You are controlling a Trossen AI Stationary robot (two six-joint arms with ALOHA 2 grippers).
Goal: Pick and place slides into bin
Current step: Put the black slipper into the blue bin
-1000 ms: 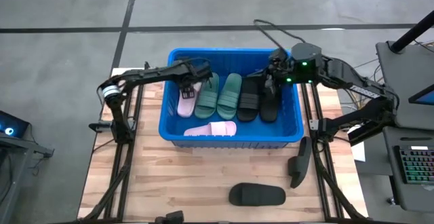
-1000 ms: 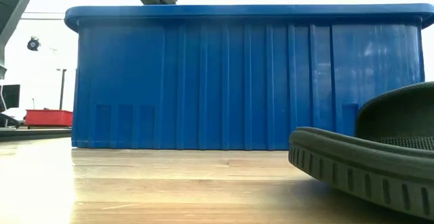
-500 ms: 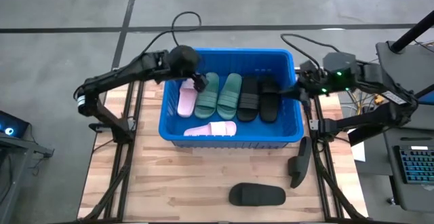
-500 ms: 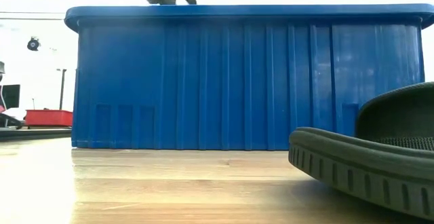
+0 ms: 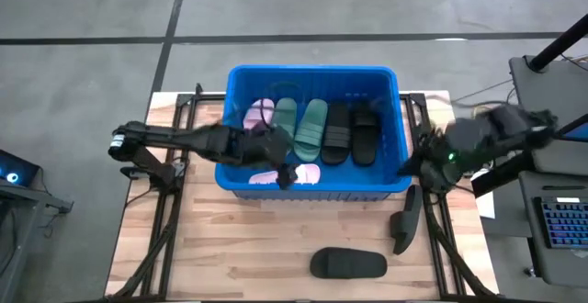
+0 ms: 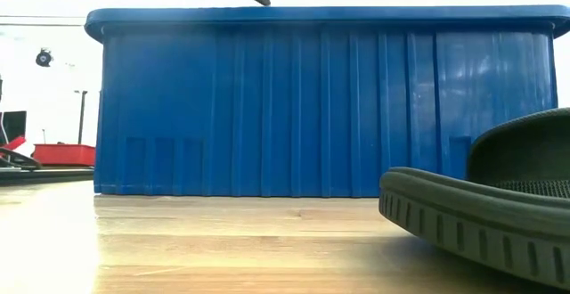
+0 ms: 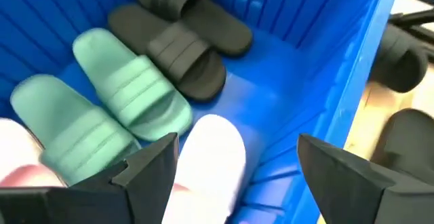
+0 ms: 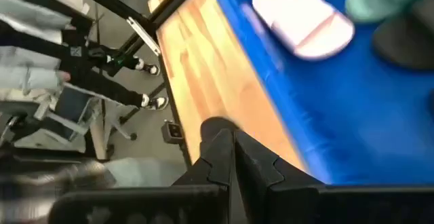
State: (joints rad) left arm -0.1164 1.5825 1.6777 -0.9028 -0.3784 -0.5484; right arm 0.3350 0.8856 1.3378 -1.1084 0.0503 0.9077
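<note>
Slides fill the blue bin six strong: two light pink, two sage green and two black. One pink slide stands along the bin's left wall, the two green slides lie side by side next to it, and the two black slides lie to their right. The second pink slide lies crosswise against the near wall. Two more black slides remain outside: one flat on the wooden table in front of the bin, another lying near the bin's front right corner.

Reaching in from the left side, the left arm stretches across the bin's near left corner, and the left gripper hangs over the crosswise pink slide with its fingers spread wide and empty; the slide sits below and between them, untouched. Off the bin's right wall, the right gripper hovers outside the rim with its fingers pressed together, holding nothing.
</note>
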